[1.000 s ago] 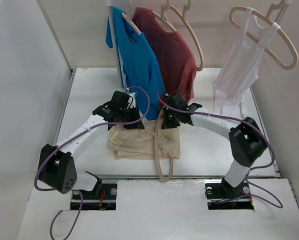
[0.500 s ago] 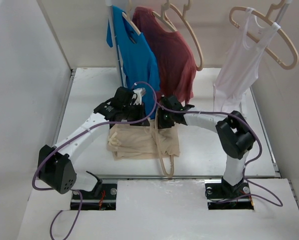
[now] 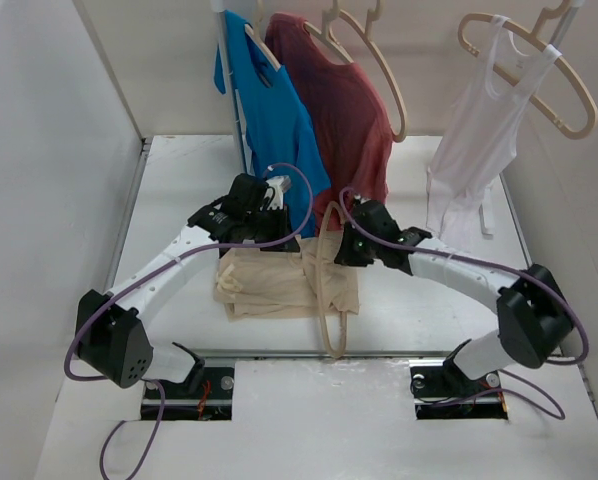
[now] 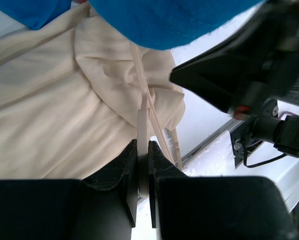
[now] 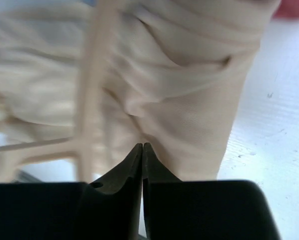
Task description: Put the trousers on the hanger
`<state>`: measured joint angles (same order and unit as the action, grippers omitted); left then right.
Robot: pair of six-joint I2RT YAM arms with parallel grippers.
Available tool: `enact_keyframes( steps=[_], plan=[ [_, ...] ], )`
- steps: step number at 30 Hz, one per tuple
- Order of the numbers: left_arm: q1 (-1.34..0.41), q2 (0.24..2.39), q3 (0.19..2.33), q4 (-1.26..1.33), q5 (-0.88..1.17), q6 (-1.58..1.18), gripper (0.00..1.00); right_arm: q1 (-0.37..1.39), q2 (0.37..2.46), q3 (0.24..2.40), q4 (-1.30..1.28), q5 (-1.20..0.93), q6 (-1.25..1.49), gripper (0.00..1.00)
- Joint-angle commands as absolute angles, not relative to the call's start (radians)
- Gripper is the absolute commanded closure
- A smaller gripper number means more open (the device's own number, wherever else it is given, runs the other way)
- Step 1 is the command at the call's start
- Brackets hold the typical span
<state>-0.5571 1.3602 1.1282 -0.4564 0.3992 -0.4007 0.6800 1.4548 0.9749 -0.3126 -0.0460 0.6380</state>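
The trousers (image 3: pixel 269 285) lie folded flat at the centre of the table (image 3: pixel 429 290), not yet hung. The hanger (image 5: pixel 95 75) crosses their 3 o'clock end, its long axis running from 12 to 6 o'clock and its 6 o'clock tip projecting past the table's near edge. The left gripper (image 4: pixel 143 145) sits at the 12 o'clock edge of the trousers, under the hem of the blue shirt (image 3: pixel 279 120). Its jaws are clamped on a thin pale strip, judged to be part of the hanger seen edge-on. This grip probably anchors the hanger so that the fabric can be worked through the loop. The right gripper (image 5: pixel 142 146) is at about 2 o'clock of the trousers, just beside the hanger's bar. Its jaws are together with nothing visible between them, tips directed at the bunched fabric. Whether the tips touch the cloth cannot be told. The step in hand appears to be threading, roughly midway. The soft fabric is likely to drag and bunch against the bar.
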Motion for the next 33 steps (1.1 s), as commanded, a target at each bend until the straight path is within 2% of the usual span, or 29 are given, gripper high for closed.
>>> enact_keyframes(
  steps=[1, 2, 4, 14, 21, 25, 26, 29, 30, 33],
  plan=[
    [-0.566, 1.356, 1.164, -0.440, 0.413, -0.397, 1.00, 0.695, 1.515, 0.945, -0.288, -0.047, 0.669, 0.93],
    [-0.566, 1.356, 1.164, -0.440, 0.413, -0.397, 1.00, 0.695, 1.538, 0.945, -0.260, -0.048, 0.669, 0.97],
    [-0.566, 1.356, 1.164, -0.440, 0.404, -0.397, 1.00, 0.706, 1.552, 0.945, -0.233, -0.075, 0.669, 1.00],
    [-0.566, 1.374, 1.212, -0.431, 0.403, -0.397, 1.00, 0.827, 1.554, 0.875, -0.026, -0.337, 0.702, 1.00],
    [-0.566, 1.374, 1.212, -0.431, 0.403, -0.397, 1.00, 0.816, 1.617, 0.796, -0.015, -0.322, 0.736, 0.98],
    [-0.566, 1.365, 1.212, -0.431, 0.394, -0.397, 1.00, 0.816, 1.501, 0.767, -0.038, -0.285, 0.736, 0.77],
    [-0.566, 1.365, 1.212, -0.431, 0.394, -0.397, 1.00, 0.816, 1.433, 0.767, -0.085, -0.247, 0.736, 0.67],
    [-0.566, 1.365, 1.203, -0.431, 0.394, -0.397, 1.00, 0.807, 1.339, 0.790, -0.181, -0.195, 0.736, 0.50],
    [-0.566, 1.365, 1.203, -0.431, 0.394, -0.406, 1.00, 0.807, 1.288, 0.790, -0.246, -0.178, 0.727, 0.40],
    [-0.566, 1.365, 1.203, -0.431, 0.394, -0.407, 1.00, 0.807, 1.214, 0.801, -0.326, -0.137, 0.727, 0.27]
  ],
)
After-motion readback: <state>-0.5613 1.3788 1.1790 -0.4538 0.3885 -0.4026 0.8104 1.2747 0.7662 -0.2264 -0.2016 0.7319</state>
